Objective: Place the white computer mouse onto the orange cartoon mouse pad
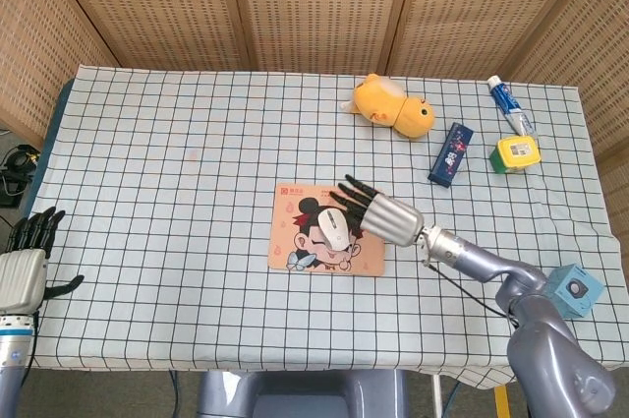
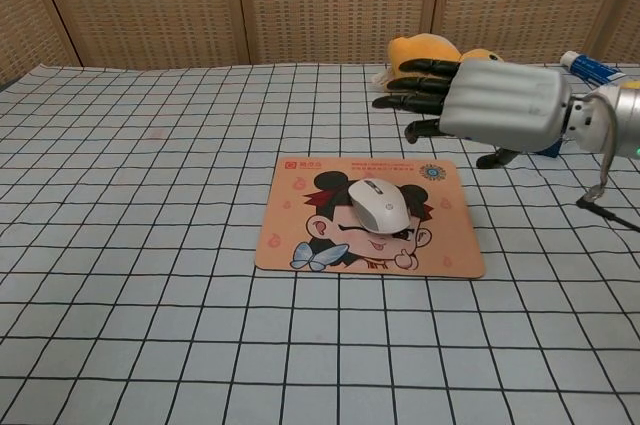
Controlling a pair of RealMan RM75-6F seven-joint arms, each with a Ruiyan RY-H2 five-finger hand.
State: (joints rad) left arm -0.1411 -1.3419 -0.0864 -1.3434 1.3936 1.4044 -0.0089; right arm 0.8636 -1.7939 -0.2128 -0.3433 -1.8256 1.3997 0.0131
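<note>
The white mouse lies flat on the orange mouse pad, right on the cartoon face in the middle. Its long side points toward the far edge of the pad, tipped a little to the left at the far end. The far end is its front.

The right hand is up in the air, above the far right part of the pad. Its fingers are straight and spread apart, and they hold nothing. They point to the left. The mouse is below them and nearer to the camera, not touching them.

The left hand is far away at the left edge of the table, with its fingers apart and nothing in it.

Behind the right hand lies a yellow toy duck. More to the right are a dark blue box, a toothpaste tube and a yellow and green block. A light blue cube sits near the right edge. Nothing is between the mouse and the hand.
</note>
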